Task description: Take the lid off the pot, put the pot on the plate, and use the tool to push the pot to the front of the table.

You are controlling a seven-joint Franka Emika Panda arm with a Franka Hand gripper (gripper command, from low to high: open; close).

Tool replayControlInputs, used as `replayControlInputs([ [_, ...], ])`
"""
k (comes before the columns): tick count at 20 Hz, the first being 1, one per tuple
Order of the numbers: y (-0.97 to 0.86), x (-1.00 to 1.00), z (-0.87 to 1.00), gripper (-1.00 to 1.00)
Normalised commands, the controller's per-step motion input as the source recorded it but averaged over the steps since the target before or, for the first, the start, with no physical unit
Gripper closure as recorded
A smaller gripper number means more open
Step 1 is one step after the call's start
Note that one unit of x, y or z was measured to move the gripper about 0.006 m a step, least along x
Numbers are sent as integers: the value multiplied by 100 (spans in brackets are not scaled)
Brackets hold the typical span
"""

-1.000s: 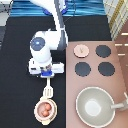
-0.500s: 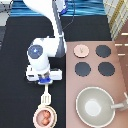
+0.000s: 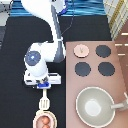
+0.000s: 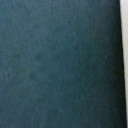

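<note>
A large flat black table (image 3: 15, 70) fills most of the exterior view, with a pinkish-brown stove counter (image 3: 120, 75) carrying four black burners along its right.

We see the small round pinkish-tan lid (image 3: 81, 50) with its central knob already off, lying on the counter's top-left burner spot. The small pinkish-tan pot (image 3: 44, 122) with a reddish-brown inside sits on the cream-yellow plate (image 3: 36, 118) at the view's bottom edge.

The gripper (image 3: 43, 86) is directly above them in the view, its lower end meeting the thin handle of the cream-white slotted spatula tool (image 3: 44, 101). We judge it to be clenched on that handle.

The tool's long axis runs top to bottom, blade pointing down and reaching the pot's rim, so the pot lies straight toward the view's bottom from the gripper.

The wrist view shows dark table and a pale strip along its right edge.

A large grey sink basin is set in the counter, well apart.
</note>
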Motion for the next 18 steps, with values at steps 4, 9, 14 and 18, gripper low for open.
replayControlInputs([
  [4, -10, -76, 41, 100],
  [9, -3, -81, 56, 100],
  [14, 0, -92, 60, 100],
  [18, -2, -100, 18, 100],
])
